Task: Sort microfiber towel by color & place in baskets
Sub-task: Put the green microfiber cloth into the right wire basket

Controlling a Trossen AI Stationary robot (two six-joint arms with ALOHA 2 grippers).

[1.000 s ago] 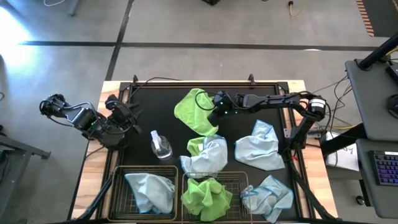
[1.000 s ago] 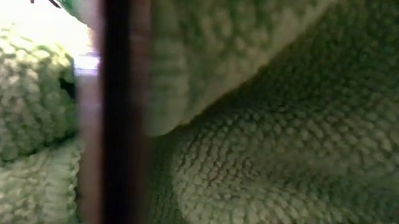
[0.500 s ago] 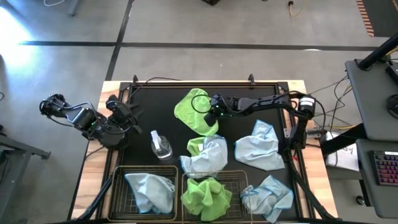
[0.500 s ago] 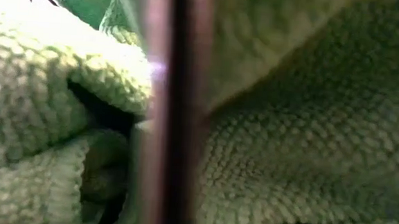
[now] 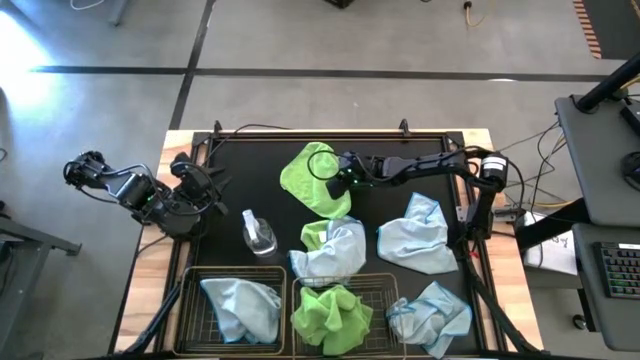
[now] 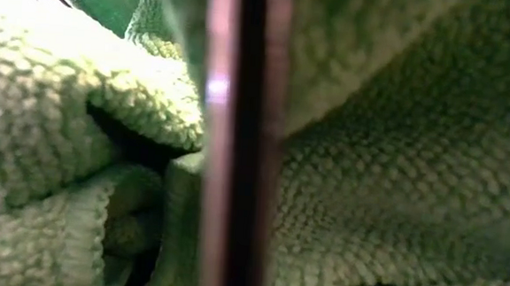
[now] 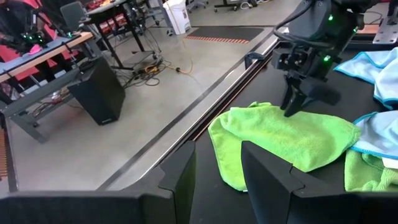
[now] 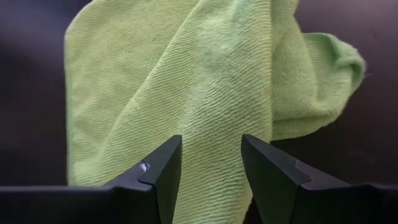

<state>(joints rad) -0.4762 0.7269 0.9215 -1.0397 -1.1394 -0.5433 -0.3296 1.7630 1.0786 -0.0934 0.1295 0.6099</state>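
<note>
The flat black table (image 5: 230, 160) carried a crumpled lime-green microfiber towel (image 5: 312, 178) at far centre. Over it hovered the right gripper (image 5: 336, 184), fingers parted and empty; the left gripper (image 5: 205, 190), likewise parted, waited far left.

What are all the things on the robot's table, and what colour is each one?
Green towels: three; one spread at the back of the table, one part-hidden under a blue towel mid-table, one in the middle basket.
Blue towels: four; mid-table, right side, front right corner, left basket.
Baskets: two, black wire, front edge.
Spray bottle: one, clear, left of centre.
Left gripper: open, at the table's left edge.
Right gripper: open, over the back green towel.
</note>
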